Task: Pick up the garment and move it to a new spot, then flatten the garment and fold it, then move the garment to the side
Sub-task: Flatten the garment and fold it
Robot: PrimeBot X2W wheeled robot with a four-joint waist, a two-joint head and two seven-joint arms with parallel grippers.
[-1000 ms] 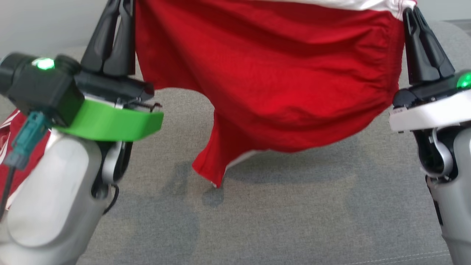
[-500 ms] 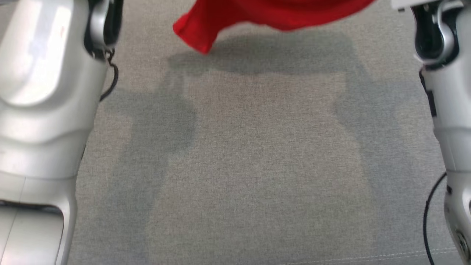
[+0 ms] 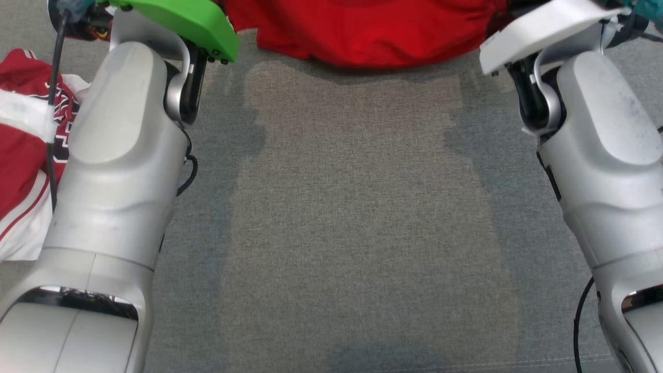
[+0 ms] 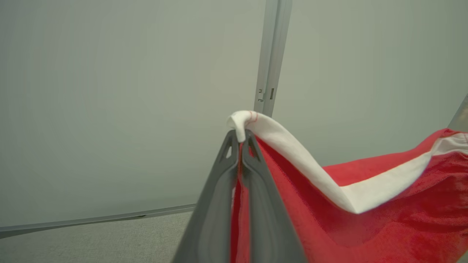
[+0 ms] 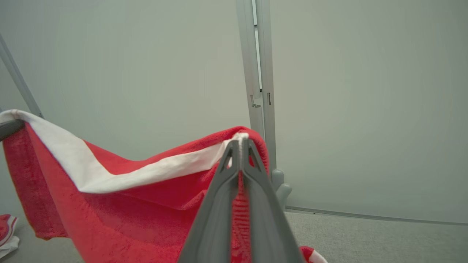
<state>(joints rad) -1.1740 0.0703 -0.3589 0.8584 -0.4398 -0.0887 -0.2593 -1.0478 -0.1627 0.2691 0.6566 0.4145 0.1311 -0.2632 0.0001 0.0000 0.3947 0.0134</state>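
Observation:
The garment (image 3: 362, 36) is red with a white band along its top edge. It hangs stretched between my two grippers, and its lower edge reaches down close to the grey surface at the top of the head view. In the left wrist view my left gripper (image 4: 240, 137) is shut on one corner of the white band, and the garment (image 4: 365, 226) sags away to the right. In the right wrist view my right gripper (image 5: 240, 144) is shut on the other corner, with the garment (image 5: 128, 212) drooping to the left.
A second red and white garment (image 3: 20, 155) lies crumpled at the left, partly behind my left forearm (image 3: 119, 155). My right forearm (image 3: 606, 155) stands at the right. The grey fabric surface (image 3: 352, 217) spreads between them. A pale wall with an upright post (image 5: 261, 54) stands beyond.
The head camera has moved, shifting the whole picture. The garment stays pinched by both grippers. Its lower edge now hangs wide and even near the surface, where one corner dangled before.

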